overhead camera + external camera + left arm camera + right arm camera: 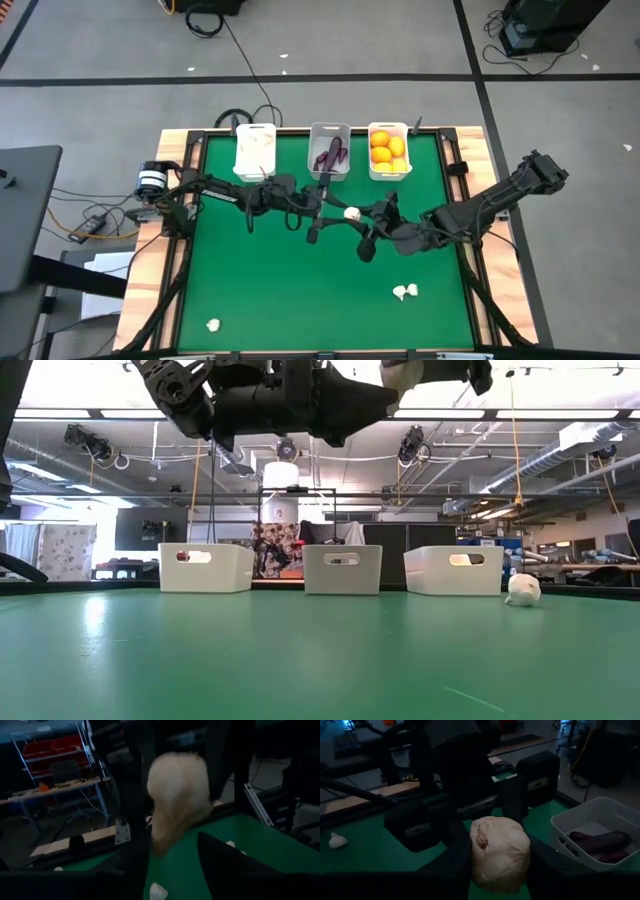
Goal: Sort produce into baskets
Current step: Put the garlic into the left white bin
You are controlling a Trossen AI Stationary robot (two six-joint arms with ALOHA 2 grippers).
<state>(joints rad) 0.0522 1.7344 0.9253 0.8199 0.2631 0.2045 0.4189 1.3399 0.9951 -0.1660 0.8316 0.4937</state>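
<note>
Both grippers are meeting over mid-table around one garlic bulb (352, 213), held in the air.

In the right wrist view the right gripper (497, 870) is pinching the garlic bulb (500, 852) between its fingers; in the left wrist view the same bulb (177, 795) is sitting between the left gripper's (172, 865) dark fingers, but whether they are pressing it I cannot tell. Three baskets are lining the far edge of the green table (280, 290): the left white basket (254, 150) holding pale items, the middle greyish basket (329, 150) holding eggplants (330, 156), the right white basket (388, 150) holding citrus fruits (386, 150). Loose garlic is lying on the mat near the right side (404, 292) and near the front left (213, 324).
</note>
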